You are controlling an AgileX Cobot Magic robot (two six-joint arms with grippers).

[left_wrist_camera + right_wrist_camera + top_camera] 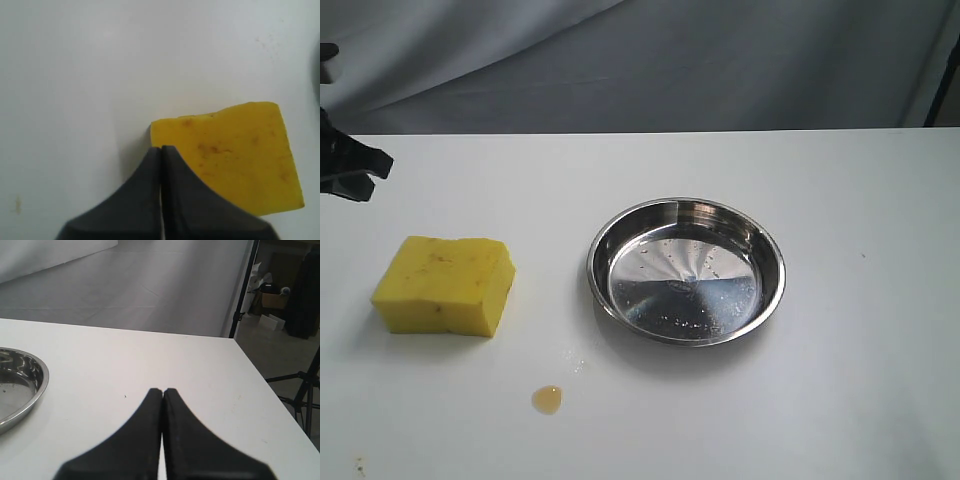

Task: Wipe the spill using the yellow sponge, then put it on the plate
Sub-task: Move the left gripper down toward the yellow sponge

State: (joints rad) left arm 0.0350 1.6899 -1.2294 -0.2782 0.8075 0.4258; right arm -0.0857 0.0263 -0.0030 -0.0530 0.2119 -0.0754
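Observation:
The yellow sponge (444,285) lies on the white table at the left. A small amber spill (547,399) sits on the table in front of it, toward the middle. The steel plate (686,269) stands empty at the centre. My left gripper (360,170) hangs at the far left edge, behind the sponge and apart from it. In the left wrist view that gripper (161,148) is shut on nothing, its tips over a corner of the sponge (235,150). My right gripper (163,390) is shut and empty above bare table, with the plate's rim (40,385) off to one side.
A grey cloth backdrop (640,60) hangs behind the table. The table's right edge (260,375) drops off to a floor with a tripod leg (295,390) and boxes. A faint brown speck (360,465) marks the table near the front left.

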